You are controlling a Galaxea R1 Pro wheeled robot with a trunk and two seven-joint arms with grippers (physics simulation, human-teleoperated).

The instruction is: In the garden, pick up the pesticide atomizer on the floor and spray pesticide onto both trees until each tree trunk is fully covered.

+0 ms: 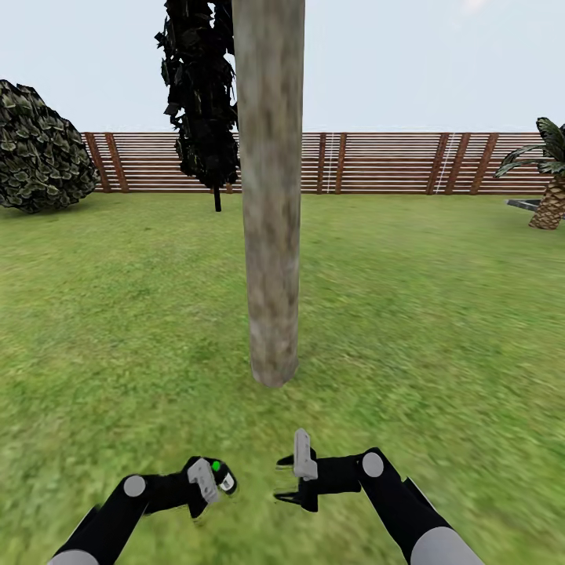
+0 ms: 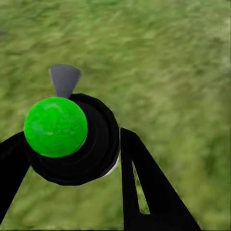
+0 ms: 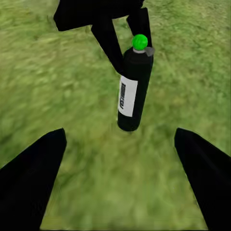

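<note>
L pincer (image 1: 210, 480) clamped on atomizer (image 3: 134, 89), green cap up. R pincer (image 1: 297, 471) wide open, empty. Tree trunk (image 1: 271, 235) just ahead of both, over grass (image 1: 431, 329).

Green lawn (image 1: 439, 314), brown slat fence (image 1: 377, 162), pale sky (image 1: 408, 63).

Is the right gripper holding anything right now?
No, the right gripper has its black fingers spread over bare grass, while the black atomizer bottle with a green cap hangs in the left gripper.
</note>
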